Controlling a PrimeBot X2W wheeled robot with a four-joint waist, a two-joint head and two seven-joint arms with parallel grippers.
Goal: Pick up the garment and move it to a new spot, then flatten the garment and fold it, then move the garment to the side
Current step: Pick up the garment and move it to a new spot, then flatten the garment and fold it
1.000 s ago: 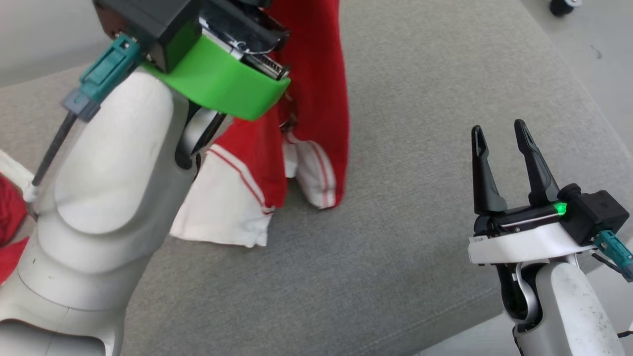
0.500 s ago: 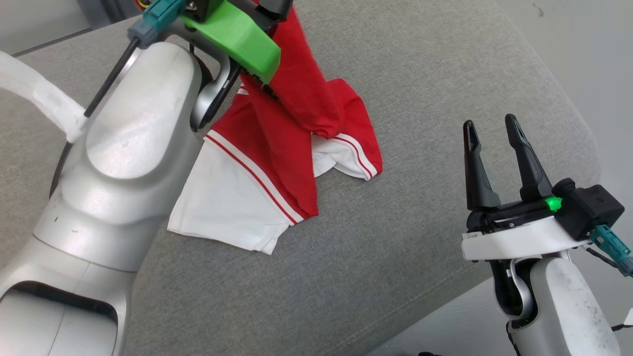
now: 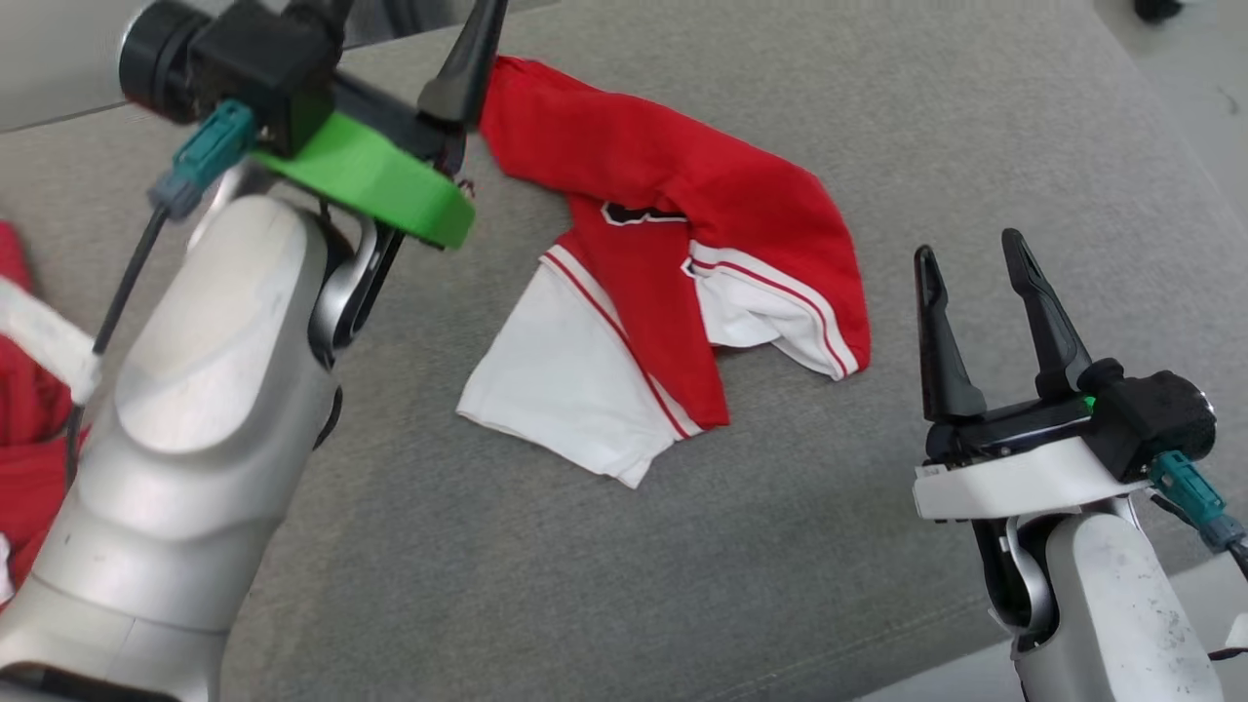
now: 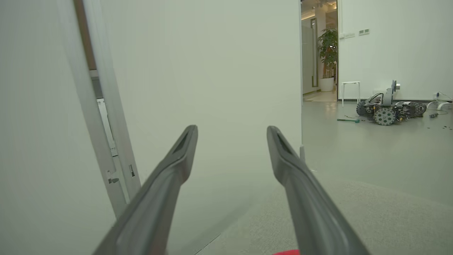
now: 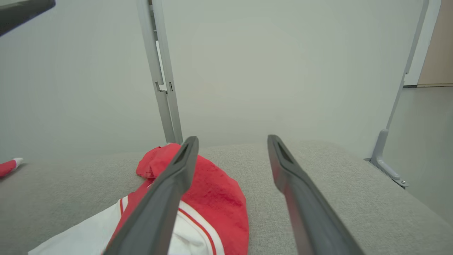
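Scene: the garment (image 3: pixel 673 195), red with white sleeves, lies crumpled on the grey padded surface (image 3: pixel 975 117); one white sleeve splays toward the robot
Left side: the left claw (image 4: pixel 231 131) is released and empty, raised near the garment's far left end
Right side: the right claw (image 3: pixel 968 249) is released and empty, just beside the garment's right edge
Step in hand: flattening, by the look of it
Doing it well: pinch opposite edges, one claw each; draw outward, low; free the bunched red panel first
Risk: dragging rather than spreading; snagging the other red cloth (image 3: pixel 19 429) at left
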